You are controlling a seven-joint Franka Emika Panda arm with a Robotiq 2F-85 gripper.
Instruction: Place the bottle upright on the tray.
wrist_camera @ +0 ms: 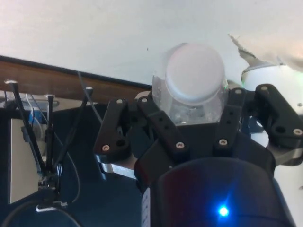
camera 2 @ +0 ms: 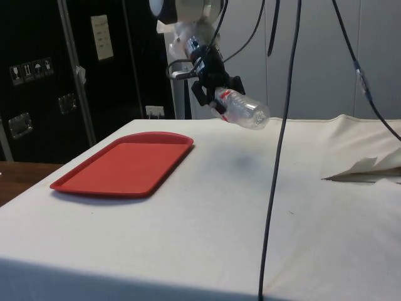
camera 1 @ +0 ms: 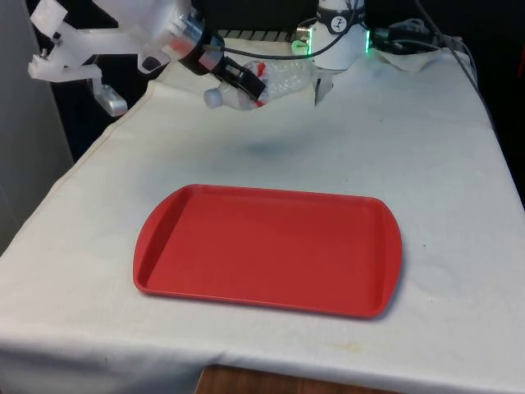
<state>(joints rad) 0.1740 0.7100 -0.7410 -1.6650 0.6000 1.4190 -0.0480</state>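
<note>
**Bottle held in the air, tray bare below**

Nearest in the front view lies the red tray (camera 1: 267, 249), flat on the white-clothed surface (camera 1: 443, 164), with nothing on it. Beyond its far edge, well above the cloth, the black pincer (camera 1: 246, 82) is clamped on a clear plastic bottle (camera 1: 275, 82). The bottle lies nearly on its side, its white cap (camera 1: 212, 98) pointing to the front view's left and slightly down. In the side view the pincer (camera 2: 216, 94) grips the bottle (camera 2: 244, 110) near the neck, past the tray (camera 2: 125, 164), not over it. From the wrist, the cap (wrist_camera: 194, 73) sits between the two fingers (wrist_camera: 163, 125).
</note>
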